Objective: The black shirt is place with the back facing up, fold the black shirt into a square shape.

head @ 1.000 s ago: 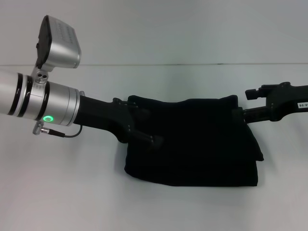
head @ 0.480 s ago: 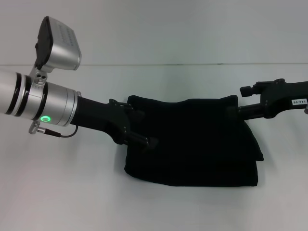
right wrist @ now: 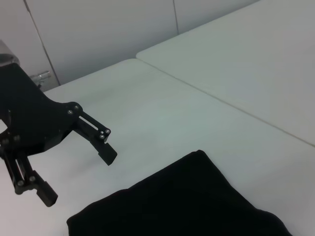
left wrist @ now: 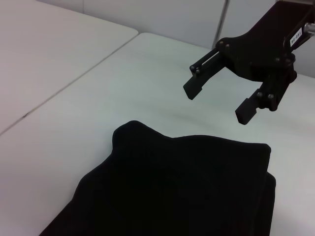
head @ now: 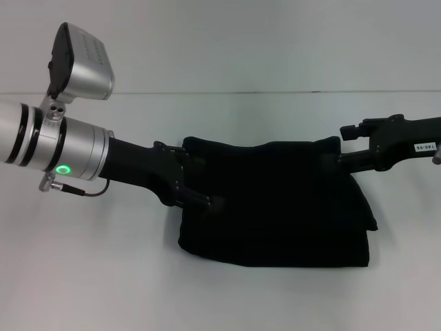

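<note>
So the black shirt (head: pixel 275 203) is sitting in the centre of the head view, already folded down into a chunky, roughly square bundle on the white bench (head: pixel 103 276). It runs a bit wider left to right than it does front to back, with a layered edge showing along its right side.

My left gripper (head: pixel 196 186) comes in from the left of the frame and sits at the bundle's upper-left corner, arm stretched low and nearly level. My right gripper (head: pixel 337 160) reaches in from the right edge of the frame to the upper-right corner, forearm also close to horizontal. So the shirt lies between the two, inward from each.

Both sets of jaws are spread apart and hold nothing: the left wrist view shows the right gripper (left wrist: pixel 219 96) hanging just past the far edge of the cloth, and the right wrist view shows the left gripper (right wrist: pixel 76 169) the same way, clear of the fabric.

My guess is the folding is basically done and only a tidy-up or retreat is left.
</note>
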Motion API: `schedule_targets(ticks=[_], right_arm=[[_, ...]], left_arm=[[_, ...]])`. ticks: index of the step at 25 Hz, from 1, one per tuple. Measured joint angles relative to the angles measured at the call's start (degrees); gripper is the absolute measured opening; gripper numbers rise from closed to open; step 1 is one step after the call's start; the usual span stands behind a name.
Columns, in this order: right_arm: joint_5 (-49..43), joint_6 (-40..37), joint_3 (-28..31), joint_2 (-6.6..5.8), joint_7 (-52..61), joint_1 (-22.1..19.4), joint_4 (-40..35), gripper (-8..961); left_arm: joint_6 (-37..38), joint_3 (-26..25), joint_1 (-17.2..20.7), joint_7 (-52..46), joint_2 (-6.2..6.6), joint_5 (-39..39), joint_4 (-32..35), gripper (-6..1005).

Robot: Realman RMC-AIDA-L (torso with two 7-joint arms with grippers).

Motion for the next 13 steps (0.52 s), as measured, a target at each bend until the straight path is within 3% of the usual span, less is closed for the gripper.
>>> schedule_targets(ticks=[13], right_arm=[[-0.08, 0.47, -0.18, 0.08, 0.02, -0.02, 0.13, 902]], left_arm=[[0.00, -0.09, 0.19, -0.09, 0.00, 0.03, 0.09, 951]])
